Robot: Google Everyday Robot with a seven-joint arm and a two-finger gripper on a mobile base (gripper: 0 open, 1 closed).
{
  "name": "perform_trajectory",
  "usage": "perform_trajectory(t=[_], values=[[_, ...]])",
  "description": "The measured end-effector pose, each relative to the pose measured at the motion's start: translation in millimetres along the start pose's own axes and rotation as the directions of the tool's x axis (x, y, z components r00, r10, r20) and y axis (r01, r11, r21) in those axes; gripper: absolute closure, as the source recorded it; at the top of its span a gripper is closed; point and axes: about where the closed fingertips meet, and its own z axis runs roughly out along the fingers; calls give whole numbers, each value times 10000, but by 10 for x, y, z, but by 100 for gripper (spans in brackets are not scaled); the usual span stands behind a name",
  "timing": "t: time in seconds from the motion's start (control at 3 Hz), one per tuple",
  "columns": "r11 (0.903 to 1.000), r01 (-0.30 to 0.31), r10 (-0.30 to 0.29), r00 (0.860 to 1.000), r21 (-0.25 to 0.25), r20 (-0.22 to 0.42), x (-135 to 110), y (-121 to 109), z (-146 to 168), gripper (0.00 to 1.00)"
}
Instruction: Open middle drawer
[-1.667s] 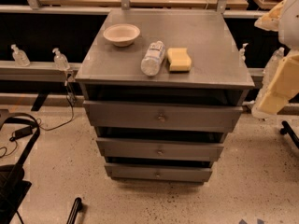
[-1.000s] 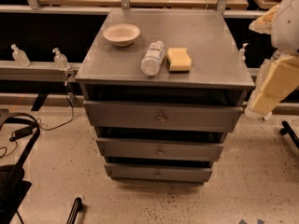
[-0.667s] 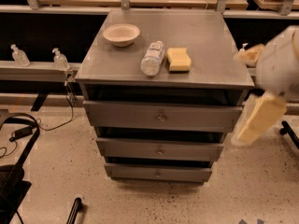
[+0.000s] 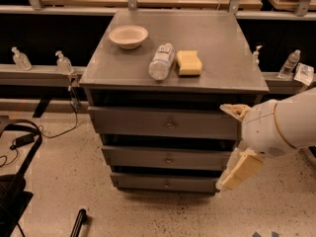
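Note:
The grey cabinet has three drawer fronts stacked one above the other. The middle drawer is the mid-sized front, with a small round knob at its centre, and it sits closed. The taller top drawer and the narrow bottom drawer are closed too. My white arm reaches in from the right. My cream-coloured gripper hangs low by the cabinet's right front corner, level with the middle and bottom drawers, well right of the knob.
On the cabinet top lie a white bowl, a water bottle on its side and a yellow sponge. Small bottles stand on the side ledges. Black cables and gear lie on the floor at left.
My arm has swung in from the right edge, moving left and down, so the gripper now hangs by the cabinet's lower right front. The drawers have not moved.

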Motion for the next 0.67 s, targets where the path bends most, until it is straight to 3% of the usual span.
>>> perform_trajectory(t=[0.33,0.67], values=[[9982,205,-181,9989,569,-439,330,-65,492,0],[9960,842,-796,9883,302,-1304,751,315,1179,0]])
